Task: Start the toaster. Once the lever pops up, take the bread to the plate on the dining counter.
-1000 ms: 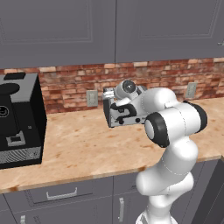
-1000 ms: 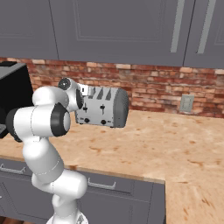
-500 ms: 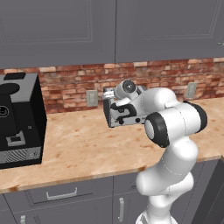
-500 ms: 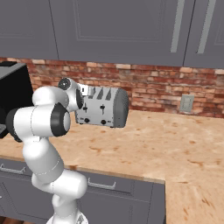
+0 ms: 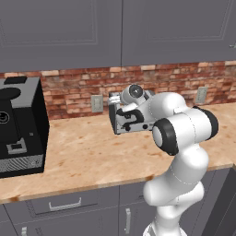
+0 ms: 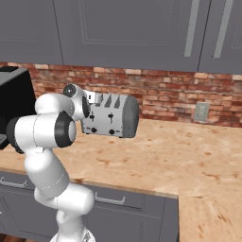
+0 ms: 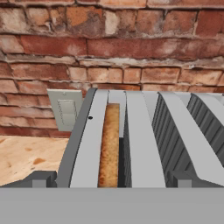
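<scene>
- The bread [image 7: 109, 144] sits upright in the leftmost slot of the toaster [image 6: 111, 116], its crust edge showing
- The toaster stands on the kitchen counter [image 6: 189, 160] against the brick wall [image 6: 165, 90]
- The gripper [image 5: 120, 112] is at the toaster's end; I cannot tell whether its fingers are apart or together

Boxy silver-grey metal toaster [image 6: 111, 122] with black levers and knobs on its front, standing upright on the wood-tone countertop near the brick wall. Tan-brown bread slice [image 7: 109, 146] sits on edge, sunk in the leftmost top slot.
</scene>
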Available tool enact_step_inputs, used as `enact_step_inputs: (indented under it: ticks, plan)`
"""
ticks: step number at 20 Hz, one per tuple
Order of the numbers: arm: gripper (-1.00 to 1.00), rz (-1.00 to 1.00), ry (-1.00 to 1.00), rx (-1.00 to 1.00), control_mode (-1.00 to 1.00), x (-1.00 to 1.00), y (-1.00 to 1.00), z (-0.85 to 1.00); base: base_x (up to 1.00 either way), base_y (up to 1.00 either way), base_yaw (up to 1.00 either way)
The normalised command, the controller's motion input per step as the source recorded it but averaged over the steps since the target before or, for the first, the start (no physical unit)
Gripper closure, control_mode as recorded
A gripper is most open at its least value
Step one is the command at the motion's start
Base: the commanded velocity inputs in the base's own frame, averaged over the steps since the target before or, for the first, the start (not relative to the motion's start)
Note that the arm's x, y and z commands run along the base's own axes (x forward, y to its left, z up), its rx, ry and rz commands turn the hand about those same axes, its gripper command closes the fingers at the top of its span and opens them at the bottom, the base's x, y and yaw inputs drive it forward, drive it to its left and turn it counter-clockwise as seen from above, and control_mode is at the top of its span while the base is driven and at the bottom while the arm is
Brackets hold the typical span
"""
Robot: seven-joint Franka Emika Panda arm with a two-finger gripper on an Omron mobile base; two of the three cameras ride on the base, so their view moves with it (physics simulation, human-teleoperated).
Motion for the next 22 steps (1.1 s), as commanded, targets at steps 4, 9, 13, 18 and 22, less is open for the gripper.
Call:
enact_step_inputs:
  ticks: [4,9,13,18,22]
  plan:
    - [-1.0,0.0,0.0,0.0,-1.0,0.0,0.0,0.0,0.0,0.0,0.0]
    - [-1.0,0.0,0.0,0.0,-1.0,0.0,0.0,0.0,0.0,0.0,0.0]
    - [-1.0,0.0,0.0,0.0,-1.0,0.0,0.0,0.0,0.0,0.0,0.0]
    - [-1.0,0.0,0.0,0.0,-1.0,0.0,0.0,0.0,0.0,0.0,0.0]
    - [-1.0,0.0,0.0,0.0,-1.0,0.0,0.0,0.0,0.0,0.0,0.0]
